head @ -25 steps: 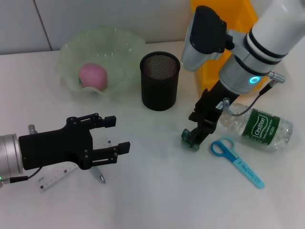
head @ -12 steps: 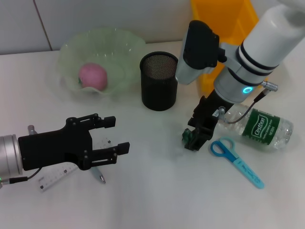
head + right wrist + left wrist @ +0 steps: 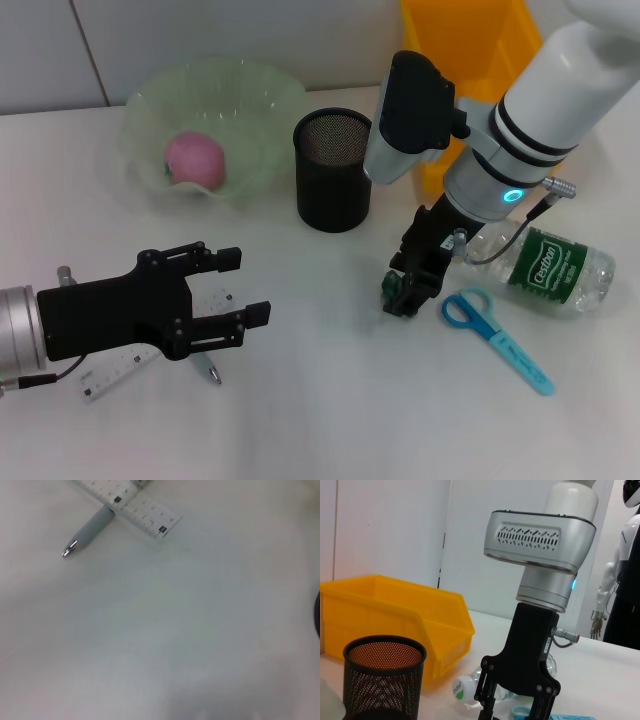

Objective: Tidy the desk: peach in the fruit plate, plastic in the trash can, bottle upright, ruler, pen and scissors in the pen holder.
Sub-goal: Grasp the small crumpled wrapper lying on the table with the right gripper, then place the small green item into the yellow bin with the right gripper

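The pink peach lies in the green fruit plate. A black mesh pen holder stands at the middle, with the yellow trash can behind it. On its side at the right lies the clear bottle, and the blue scissors lie in front of it. My right gripper hovers low, left of the scissors, its fingers apart and holding nothing. My left gripper is open above the ruler and the grey pen. The plastic bottle shows in the head and left wrist views.
A white wall runs along the back of the table. The left wrist view shows the pen holder, the yellow bin and the bottle's capped end. The right wrist view shows the pen and ruler on the white tabletop.
My right arm has come down a little. The left arm and all objects stay where they were.
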You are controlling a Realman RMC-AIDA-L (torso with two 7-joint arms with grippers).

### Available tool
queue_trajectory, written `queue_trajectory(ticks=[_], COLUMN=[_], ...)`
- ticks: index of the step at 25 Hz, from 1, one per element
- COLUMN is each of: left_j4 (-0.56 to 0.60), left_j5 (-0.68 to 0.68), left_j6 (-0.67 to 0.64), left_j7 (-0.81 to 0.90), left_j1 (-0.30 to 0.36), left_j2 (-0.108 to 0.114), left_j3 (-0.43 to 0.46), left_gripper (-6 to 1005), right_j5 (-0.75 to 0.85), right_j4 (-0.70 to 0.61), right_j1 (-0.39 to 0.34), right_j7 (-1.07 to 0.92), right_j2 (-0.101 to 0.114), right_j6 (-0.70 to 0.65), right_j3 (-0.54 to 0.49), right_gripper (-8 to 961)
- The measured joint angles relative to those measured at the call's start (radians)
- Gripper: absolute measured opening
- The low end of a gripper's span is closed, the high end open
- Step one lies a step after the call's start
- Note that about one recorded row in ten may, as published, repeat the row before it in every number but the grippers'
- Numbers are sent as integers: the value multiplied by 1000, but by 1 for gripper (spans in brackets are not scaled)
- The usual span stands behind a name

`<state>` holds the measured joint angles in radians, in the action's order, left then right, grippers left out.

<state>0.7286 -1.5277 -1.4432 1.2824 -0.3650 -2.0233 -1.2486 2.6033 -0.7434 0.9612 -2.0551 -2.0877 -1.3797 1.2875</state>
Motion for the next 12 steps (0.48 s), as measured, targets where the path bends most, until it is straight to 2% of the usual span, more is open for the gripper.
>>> queue_trajectory(ticks=[6,12], left_j4=[0,0], left_j5=[0,0], left_j6=[0,0], left_j7=[0,0], left_j1=[1,2], left_j2=[1,1], left_j3=[0,0], left_gripper=[761,760], right_j5=[0,-13], right_j4=[9,8], right_j1=[-1,-8], right_j7=[0,-2], right_j2=[0,0], right_j6=[11,12], right_j3=[0,14], right_gripper=[525,398])
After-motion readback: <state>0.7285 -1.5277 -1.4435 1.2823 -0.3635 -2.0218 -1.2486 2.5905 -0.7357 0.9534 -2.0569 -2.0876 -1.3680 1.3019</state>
